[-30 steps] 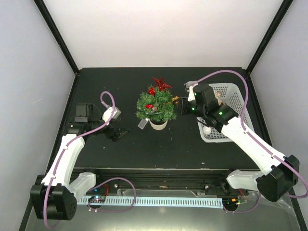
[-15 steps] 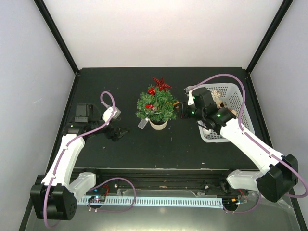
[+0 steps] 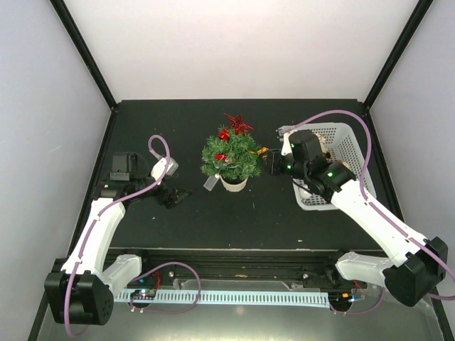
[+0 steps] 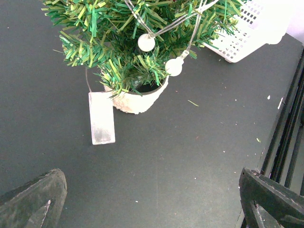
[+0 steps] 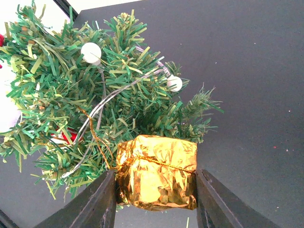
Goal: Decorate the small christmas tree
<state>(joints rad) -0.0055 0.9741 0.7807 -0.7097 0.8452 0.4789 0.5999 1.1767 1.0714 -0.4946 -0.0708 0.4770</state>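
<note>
The small christmas tree (image 3: 231, 158) stands mid-table in its white pot (image 4: 137, 99) with a pale tag (image 4: 101, 118). It carries a red star (image 3: 238, 123), red ornaments and a string of white bead lights (image 5: 91, 52). My right gripper (image 5: 156, 190) is shut on a gold foil gift-box ornament (image 5: 156, 172) and holds it against the tree's right-hand branches; its gold loop string runs into the needles. The ornament also shows in the top view (image 3: 261, 151). My left gripper (image 3: 176, 195) is open and empty, low over the table left of the tree.
A white mesh basket (image 3: 346, 153) of ornaments stands right of the tree, behind my right arm; its corner shows in the left wrist view (image 4: 247, 33). A black rail (image 4: 285, 137) runs along the table's near edge.
My right gripper with the gold ornament has shifted slightly to the right, away from the tree. The left arm has not moved.
</note>
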